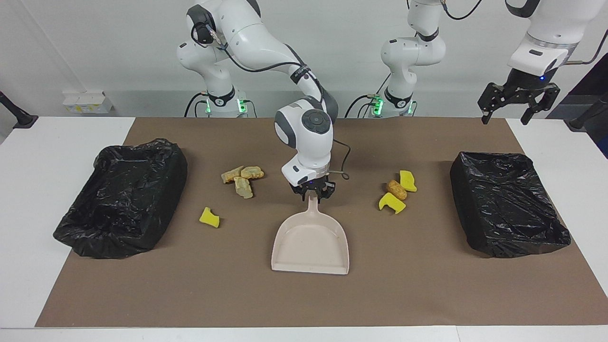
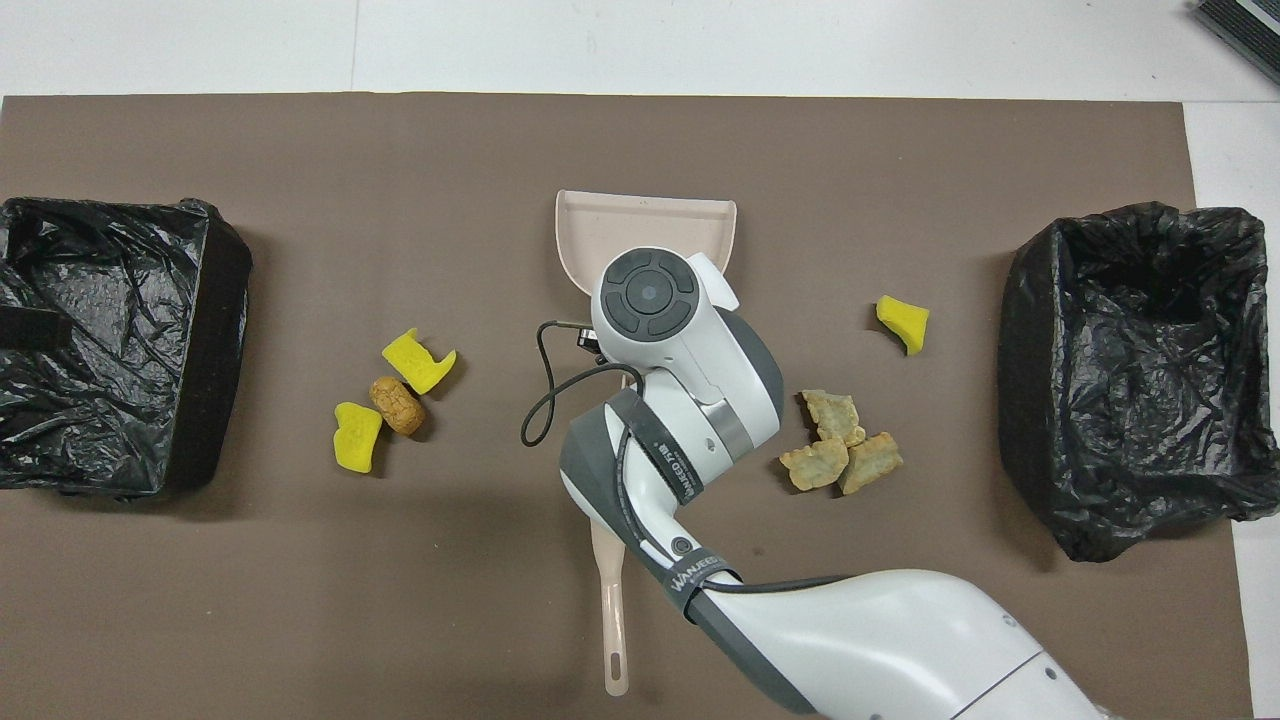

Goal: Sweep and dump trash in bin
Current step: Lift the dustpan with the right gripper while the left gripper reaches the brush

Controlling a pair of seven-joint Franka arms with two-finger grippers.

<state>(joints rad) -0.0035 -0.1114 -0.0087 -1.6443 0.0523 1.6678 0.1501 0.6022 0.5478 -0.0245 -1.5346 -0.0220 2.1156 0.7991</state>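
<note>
A beige dustpan [image 1: 311,242] [image 2: 600,225] lies mid-mat, its handle pointing toward the robots. My right gripper [image 1: 313,192] is down at the top of that handle, closing on it; in the overhead view the wrist hides it. The trash lies in two groups. Three tan lumps [image 1: 242,179] [image 2: 838,450] and a yellow chunk [image 1: 209,217] [image 2: 903,322] lie toward the right arm's end. Two yellow chunks [image 1: 407,180] [image 2: 415,360] and a brown lump [image 1: 396,189] [image 2: 397,405] lie toward the left arm's end. My left gripper [image 1: 515,111] waits raised and open.
A black-lined bin [image 1: 123,194] [image 2: 1140,370] stands at the right arm's end of the brown mat, and another [image 1: 508,202] [image 2: 100,340] at the left arm's end. A beige brush [image 2: 612,610] lies nearer to the robots than the dustpan, partly under the right arm.
</note>
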